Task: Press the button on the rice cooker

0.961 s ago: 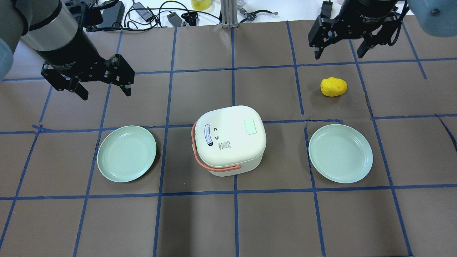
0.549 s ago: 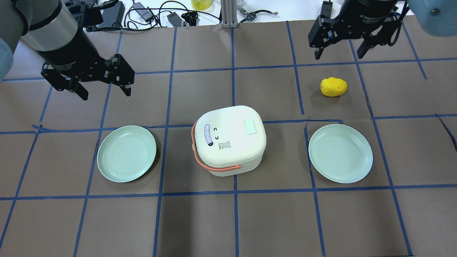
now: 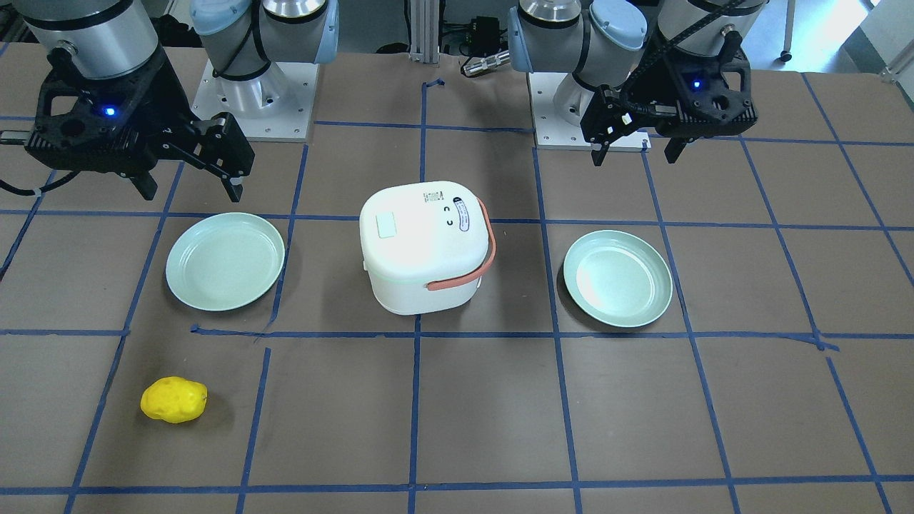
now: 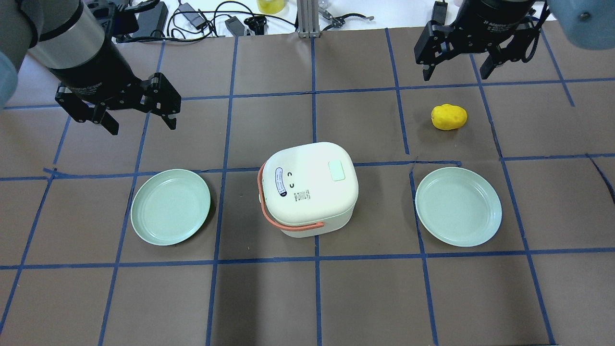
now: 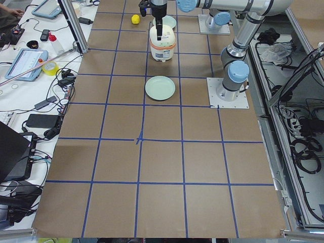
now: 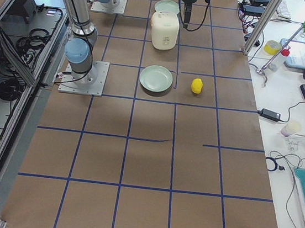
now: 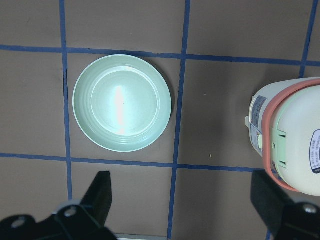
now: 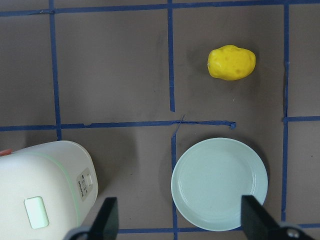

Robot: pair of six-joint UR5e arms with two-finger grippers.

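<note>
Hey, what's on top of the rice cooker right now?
On the rice cooker lid: a pale green rectangular button, an oval label and small printing. The closed lid hides the inside.

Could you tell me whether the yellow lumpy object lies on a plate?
No, the yellow lumpy object lies on the brown table, apart from the nearer pale green plate.

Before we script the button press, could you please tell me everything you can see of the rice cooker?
The rice cooker is a cream, plastic-looking box with rounded corners, upright, lid shut. The lid bears a pale green rectangle and an oval label. A salmon handle lies folded down against the body. A small control panel shows on one side wall. It stands on the brown table between two green plates, touching neither.
</note>
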